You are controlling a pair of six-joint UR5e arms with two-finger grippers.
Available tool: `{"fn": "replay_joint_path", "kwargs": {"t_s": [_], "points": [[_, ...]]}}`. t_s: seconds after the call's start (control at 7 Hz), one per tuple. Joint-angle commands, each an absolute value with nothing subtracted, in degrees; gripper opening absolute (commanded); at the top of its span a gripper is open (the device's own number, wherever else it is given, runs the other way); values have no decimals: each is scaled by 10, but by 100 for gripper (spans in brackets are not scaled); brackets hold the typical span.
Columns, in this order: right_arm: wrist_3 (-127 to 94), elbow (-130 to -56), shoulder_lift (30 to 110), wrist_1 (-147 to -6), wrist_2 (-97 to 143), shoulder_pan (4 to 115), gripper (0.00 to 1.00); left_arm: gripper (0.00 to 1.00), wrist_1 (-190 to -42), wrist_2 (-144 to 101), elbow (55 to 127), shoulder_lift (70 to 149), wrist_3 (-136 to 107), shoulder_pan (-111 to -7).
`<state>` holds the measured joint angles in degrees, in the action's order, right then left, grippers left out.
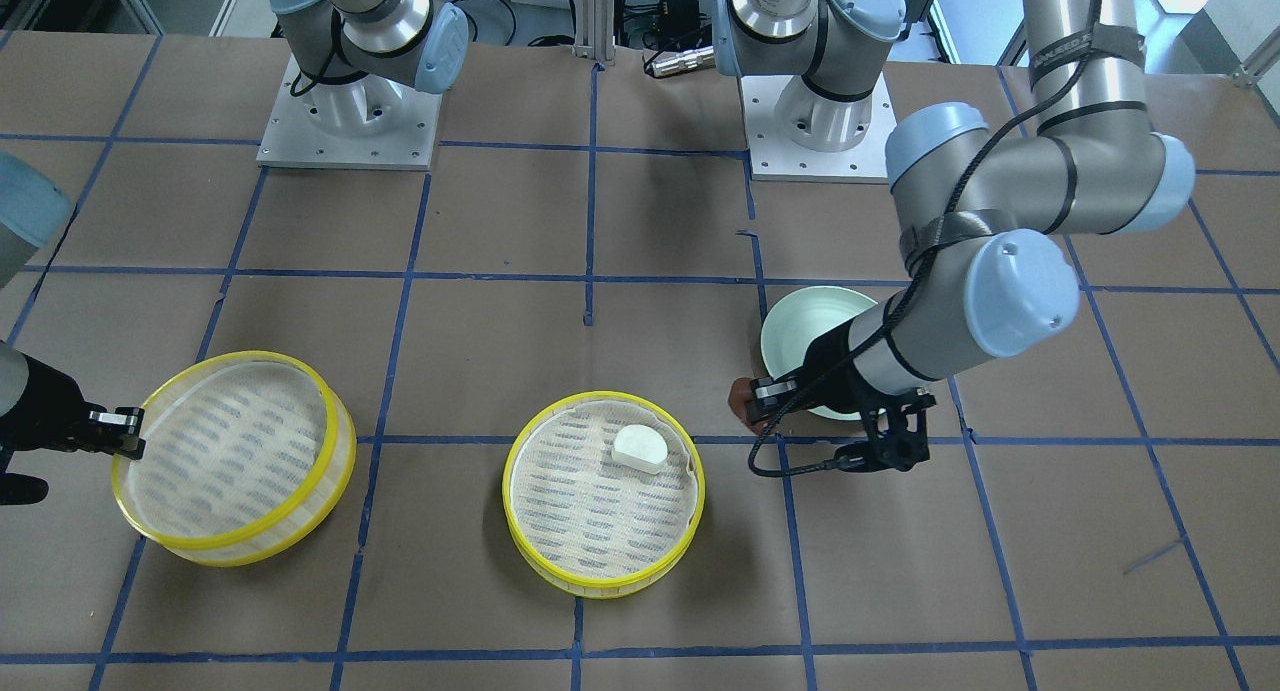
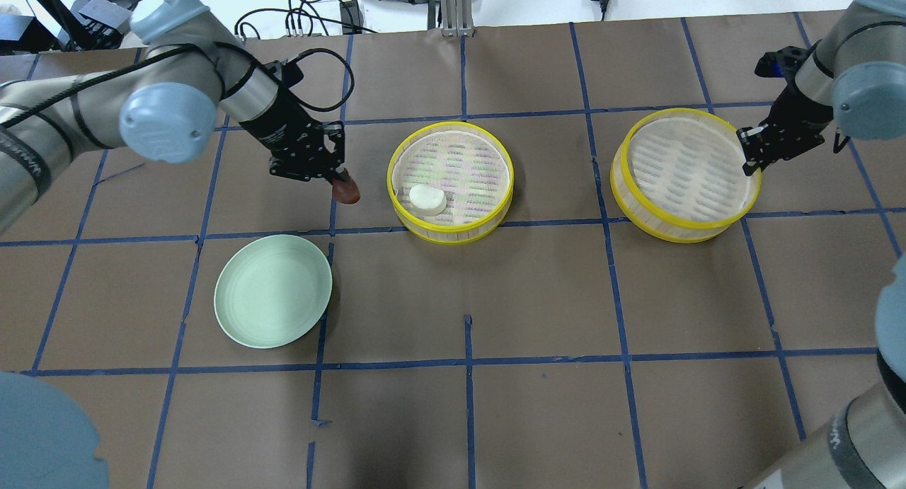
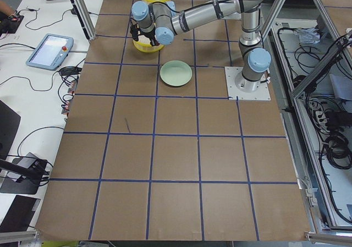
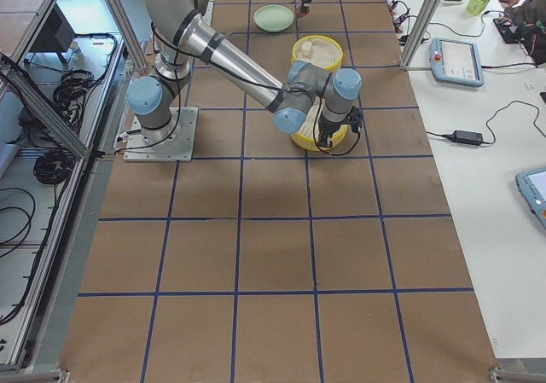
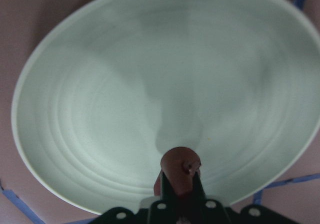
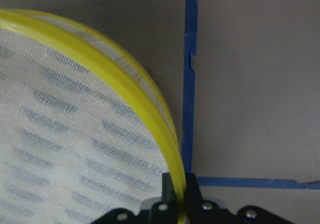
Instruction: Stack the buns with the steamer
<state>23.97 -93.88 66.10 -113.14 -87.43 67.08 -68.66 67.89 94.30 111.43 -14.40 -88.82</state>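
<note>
My left gripper (image 2: 342, 184) is shut on the dark reddish-brown bun (image 2: 347, 191) and holds it above the table between the pale green plate (image 2: 273, 291) and the middle yellow-rimmed steamer (image 2: 453, 136). In the left wrist view the bun (image 5: 179, 170) sits between the fingers over the bare plate (image 5: 125, 84). The white bun (image 2: 427, 199) lies inside the middle steamer near its rim. My right gripper (image 2: 749, 155) is shut on the rim of the second steamer (image 2: 679, 165), which holds nothing and looks slightly tilted. The right wrist view shows that rim (image 6: 150, 114) pinched between the fingers.
The table is brown paper with a blue tape grid. The two arm bases (image 1: 350, 111) (image 1: 815, 121) stand at the robot's side. Cables and a post (image 2: 453, 8) lie along the far edge. Teach pendants (image 4: 456, 59) rest on the side bench.
</note>
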Motion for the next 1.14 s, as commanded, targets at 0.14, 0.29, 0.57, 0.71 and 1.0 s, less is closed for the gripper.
{"fn": "replay_joint_path", "kwargs": {"t_s": [0.14, 0.29, 0.57, 0.71, 1.0], "points": [[183, -933, 684, -1118, -864, 690, 8, 67, -538, 663, 884, 1207, -321, -989], [177, -933, 690, -1118, -864, 697, 8, 100, -539, 664, 883, 1206, -330, -997], [177, -934, 690, -1114, -864, 697, 8, 100, -542, 663, 882, 1202, -330, -998], [167, -934, 691, -1107, -864, 698, 8, 100, -544, 664, 882, 1200, -326, -998], [131, -933, 698, -1103, -865, 725, 8, 100, -546, 666, 882, 1199, -320, -998]]}}
